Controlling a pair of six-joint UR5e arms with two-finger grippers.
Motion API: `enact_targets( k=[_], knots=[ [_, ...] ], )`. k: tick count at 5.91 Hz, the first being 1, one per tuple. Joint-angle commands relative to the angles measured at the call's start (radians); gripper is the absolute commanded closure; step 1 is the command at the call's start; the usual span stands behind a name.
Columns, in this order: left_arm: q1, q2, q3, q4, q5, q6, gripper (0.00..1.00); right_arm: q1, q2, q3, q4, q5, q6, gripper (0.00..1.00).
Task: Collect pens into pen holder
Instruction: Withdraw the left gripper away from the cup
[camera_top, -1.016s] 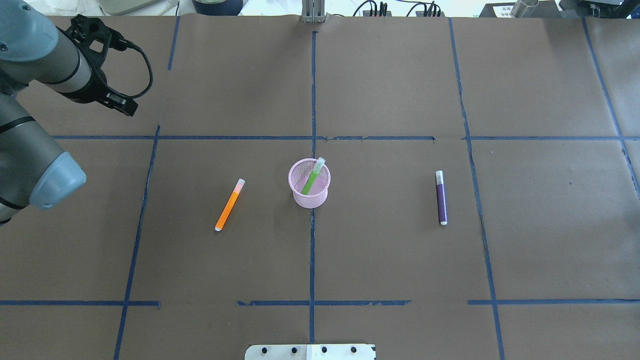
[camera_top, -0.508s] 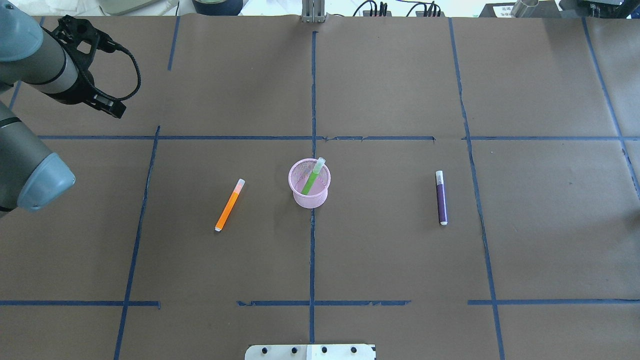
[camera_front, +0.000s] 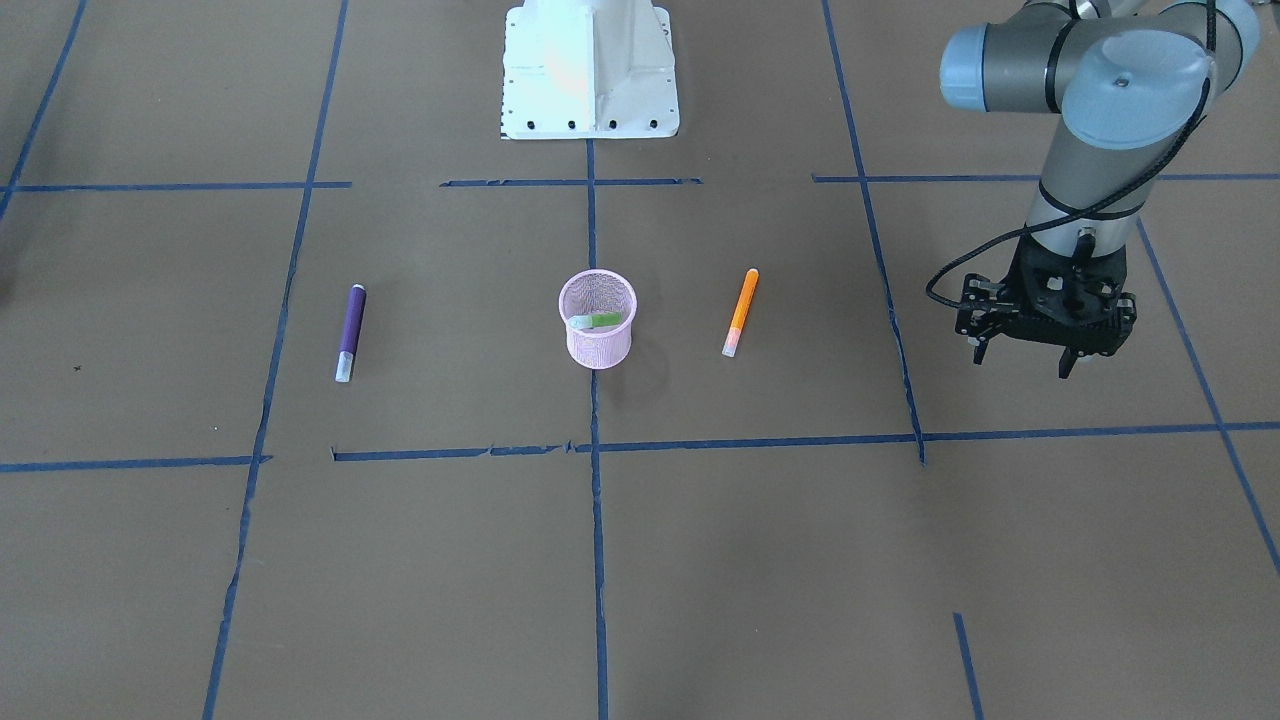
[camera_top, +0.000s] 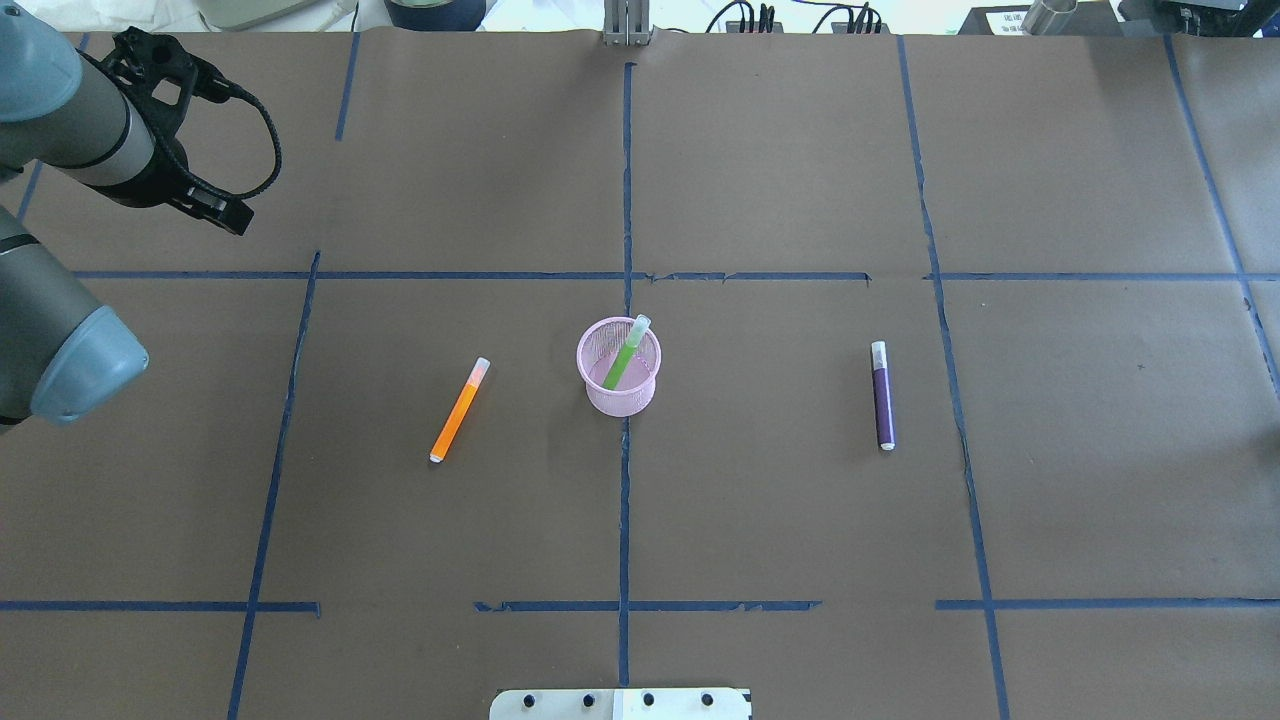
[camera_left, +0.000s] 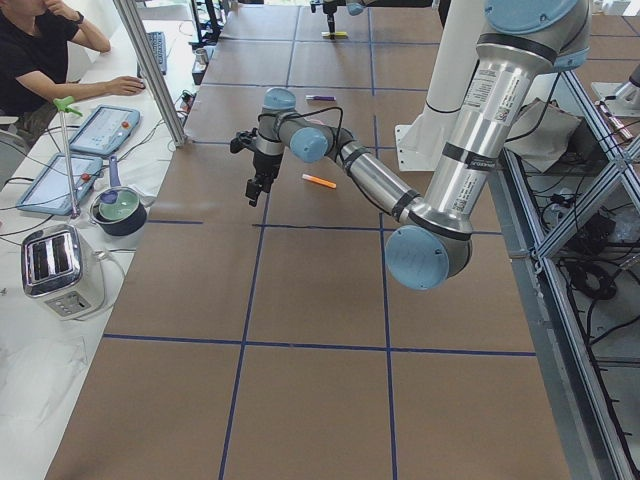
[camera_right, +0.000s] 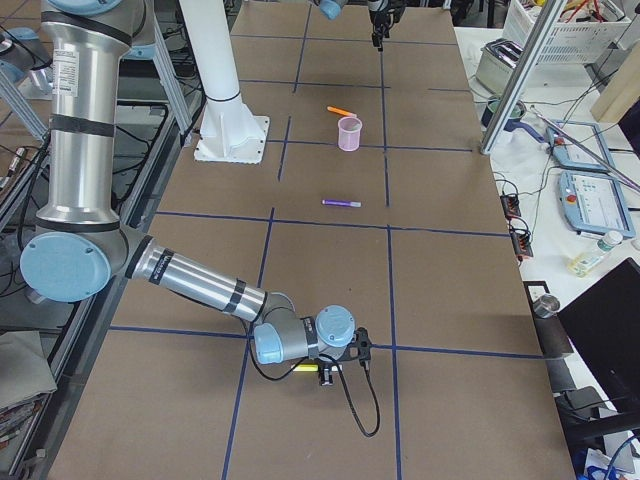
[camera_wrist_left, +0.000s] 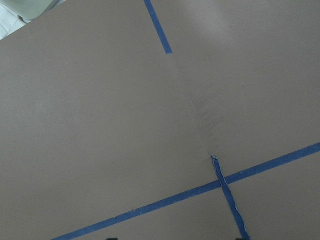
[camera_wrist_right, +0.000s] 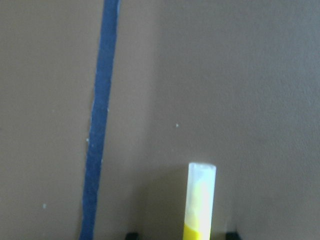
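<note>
The pink mesh pen holder (camera_top: 619, 392) stands upright at the table's middle, and also shows in the front view (camera_front: 597, 345). The green pen (camera_top: 625, 358) leans inside it. The orange pen (camera_top: 458, 411) lies to its left and the purple pen (camera_top: 883, 397) to its right, both flat on the table. My left gripper (camera_front: 1022, 362) hangs open and empty above the table, far left of the orange pen. My right gripper (camera_wrist_right: 180, 234) is low at the table's far right end with its jaws apart. A yellow pen (camera_wrist_right: 201, 200) lies between them.
Blue tape lines (camera_top: 626, 200) cross the brown table cover. The robot's white base plate (camera_front: 590, 70) is at the near edge. A toaster (camera_left: 60, 268), a pot and an operator's desk stand beyond the table's far edge.
My left arm has drawn back a little to the left, then held still. The pens and the holder have not moved.
</note>
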Motion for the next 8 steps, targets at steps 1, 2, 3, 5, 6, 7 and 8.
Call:
enact_targets(
  k=[1,2,3,5,6,7,8],
  knots=[
    [-0.001,0.001,-0.012,0.002,0.000,0.000,0.17,0.000,-0.049,0.050,0.014,0.002,-0.009,1.00],
    [0.001,0.001,-0.018,0.003,0.000,0.000,0.17,0.000,-0.051,0.052,0.038,0.002,0.001,1.00],
    [-0.001,0.001,-0.021,0.003,0.000,-0.002,0.17,0.000,-0.051,0.053,0.038,0.000,0.003,1.00],
    [-0.001,0.001,-0.037,0.005,0.000,-0.003,0.16,0.019,-0.051,0.093,0.038,0.037,0.009,1.00],
    [-0.001,0.001,-0.046,0.005,0.000,-0.003,0.16,0.065,-0.066,0.148,0.038,0.076,0.012,1.00],
    [-0.002,0.001,-0.050,0.005,0.000,-0.003,0.16,0.066,-0.065,0.262,0.038,0.072,0.140,1.00],
    [-0.002,0.001,-0.055,0.006,-0.001,-0.003,0.16,0.055,-0.038,0.382,0.040,0.068,0.338,1.00]
  ],
)
